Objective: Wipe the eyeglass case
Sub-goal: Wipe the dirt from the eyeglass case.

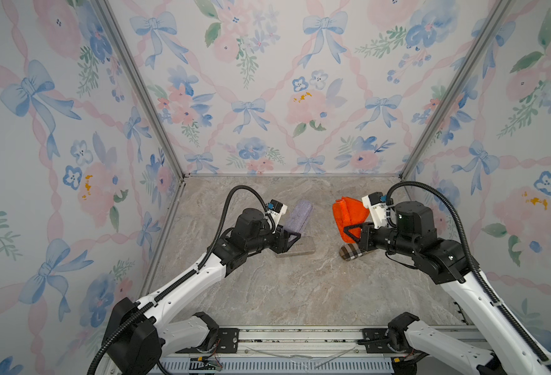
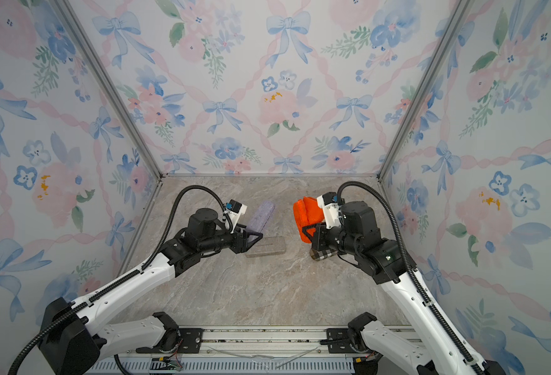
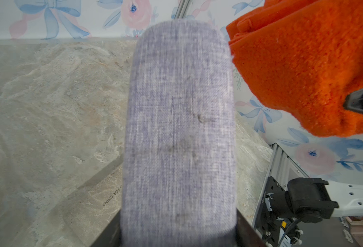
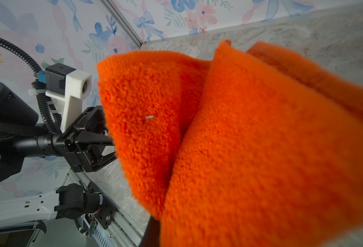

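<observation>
The eyeglass case [image 1: 298,212] [image 2: 261,212] is a long, lilac-grey fabric case with rounded ends. My left gripper [image 1: 292,236] is shut on its near end and holds it tilted up above the table. It fills the left wrist view, where faint dark marks show on the eyeglass case [image 3: 179,128]. My right gripper [image 1: 353,232] is shut on a folded orange cloth [image 1: 349,211] [image 4: 262,149], also held in the air. In both top views the cloth hangs to the right of the case with a small gap between them.
A clear rectangular box [image 1: 295,249] lies on the marble table [image 1: 300,292] under my left gripper. A plaid pouch [image 1: 349,252] lies under my right gripper. Flowered walls close off the left, back and right sides, and a metal rail [image 1: 300,337] runs along the front.
</observation>
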Robot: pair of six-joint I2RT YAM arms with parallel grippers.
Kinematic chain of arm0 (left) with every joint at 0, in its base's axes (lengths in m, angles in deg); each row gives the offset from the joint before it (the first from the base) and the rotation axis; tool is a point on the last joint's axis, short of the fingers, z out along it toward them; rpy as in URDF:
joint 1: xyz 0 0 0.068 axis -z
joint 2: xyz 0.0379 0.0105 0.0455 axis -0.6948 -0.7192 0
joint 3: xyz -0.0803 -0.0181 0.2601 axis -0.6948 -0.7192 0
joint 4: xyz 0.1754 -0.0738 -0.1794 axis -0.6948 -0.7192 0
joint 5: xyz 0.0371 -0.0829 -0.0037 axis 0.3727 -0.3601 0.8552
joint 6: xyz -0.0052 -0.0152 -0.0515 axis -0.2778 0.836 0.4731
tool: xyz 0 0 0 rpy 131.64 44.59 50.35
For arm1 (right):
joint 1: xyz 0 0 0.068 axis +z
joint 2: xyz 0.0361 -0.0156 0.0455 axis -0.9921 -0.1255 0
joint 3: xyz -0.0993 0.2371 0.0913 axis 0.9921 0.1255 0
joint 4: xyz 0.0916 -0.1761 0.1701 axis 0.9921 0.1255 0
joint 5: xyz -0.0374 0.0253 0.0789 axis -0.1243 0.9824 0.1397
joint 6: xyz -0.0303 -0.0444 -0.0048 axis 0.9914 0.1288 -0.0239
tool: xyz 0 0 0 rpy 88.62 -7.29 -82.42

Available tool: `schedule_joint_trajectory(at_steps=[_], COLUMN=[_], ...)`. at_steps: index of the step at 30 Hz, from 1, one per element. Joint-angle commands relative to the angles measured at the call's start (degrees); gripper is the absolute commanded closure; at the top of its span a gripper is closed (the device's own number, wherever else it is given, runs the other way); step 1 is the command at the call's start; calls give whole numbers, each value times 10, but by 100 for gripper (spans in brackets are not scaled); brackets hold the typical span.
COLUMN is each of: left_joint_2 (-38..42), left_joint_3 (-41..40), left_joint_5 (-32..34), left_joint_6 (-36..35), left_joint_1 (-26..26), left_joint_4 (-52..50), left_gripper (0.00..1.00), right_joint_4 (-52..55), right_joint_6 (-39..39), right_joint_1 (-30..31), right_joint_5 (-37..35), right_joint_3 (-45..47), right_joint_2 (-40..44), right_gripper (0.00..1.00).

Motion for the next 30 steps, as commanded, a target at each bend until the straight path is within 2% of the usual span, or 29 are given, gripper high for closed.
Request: schedule_joint_trajectory(at_steps=[1,6,10,14,17,23,25,27,30], left_joint_2=[-8,-11,-15,7,19,27,27,28,34], left_joint_3=[13,7,8,-2,-7,-20,-23,-22,-20], left_joint_5=[-51,-80,-134,-162,-175,-180,-197,-203,-209], left_joint_6=[17,27,38,47,49,56,62,62,58], left_joint_1=[-3,-7,-10,-11,-11,-11,-12,-12,-12], left_joint_4=[25,39,59,82,78,83,97,98,95], left_gripper=[68,67,67,66,65,65,65,65,65], right_joint_4=[-39,-55,-87,-91,-92,-98,-109,-109,-97], right_joint_6=[14,45,64,81,83,85,83,89,107], right_joint_1=[38,144,186,168,136,204,208,177,101], right_joint_5=[-27,-63,-62,-79,-56,-45,-34,-19,7], right_joint_3=[-22,-54,-60,-49,-41,-36,-27,-25,-31], right_joint_2=[-21,-84,-138,-163,-163,-173,-168,-162,-167], right_gripper=[100,100,100,100,100,100,100,100,100])
